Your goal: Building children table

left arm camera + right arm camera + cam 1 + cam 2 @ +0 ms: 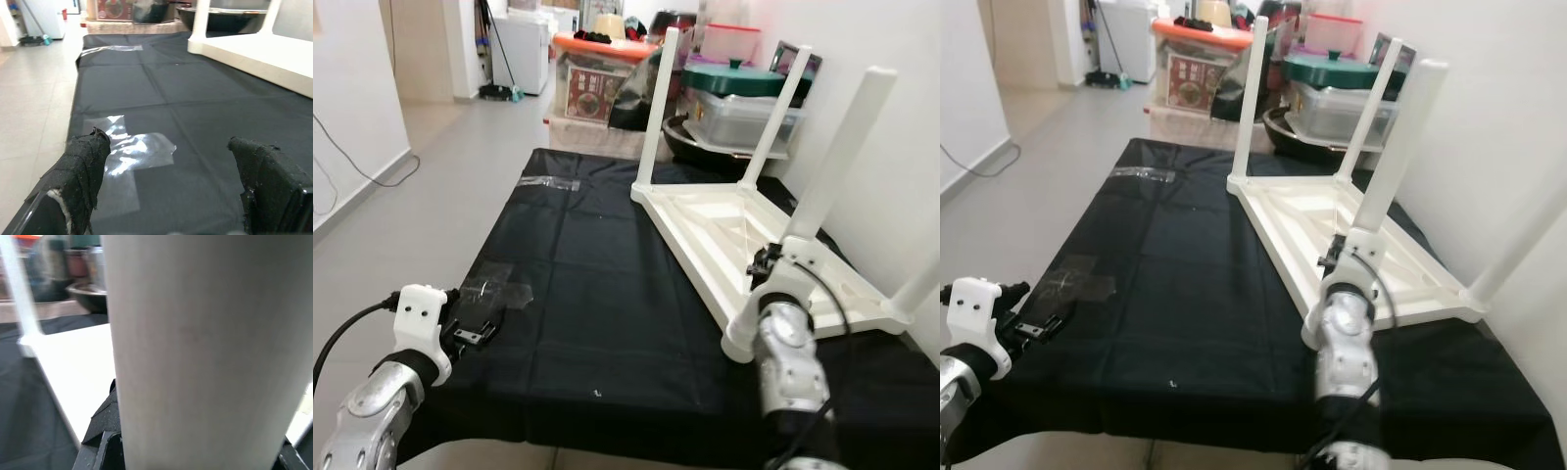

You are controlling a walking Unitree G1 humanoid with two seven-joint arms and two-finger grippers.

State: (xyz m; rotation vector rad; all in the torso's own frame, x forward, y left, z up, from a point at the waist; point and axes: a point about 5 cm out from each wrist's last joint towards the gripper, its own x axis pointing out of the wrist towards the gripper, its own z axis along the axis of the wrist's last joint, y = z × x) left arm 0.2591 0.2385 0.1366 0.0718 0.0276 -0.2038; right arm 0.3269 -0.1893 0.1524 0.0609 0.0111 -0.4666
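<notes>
Upturned white children's table (724, 230) on black cloth (597, 294). Right gripper (195, 440) clamped around its near leg (837, 157). Left gripper (171, 191) wide open, empty, over the cloth's near-left corner.

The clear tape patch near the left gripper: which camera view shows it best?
The left wrist view: the clear tape patch lies shiny on the black cloth between the left gripper's open fingers. Both eye views show it smaller and fainter, just ahead of that gripper. The right wrist view looks at a white table leg instead.
</notes>
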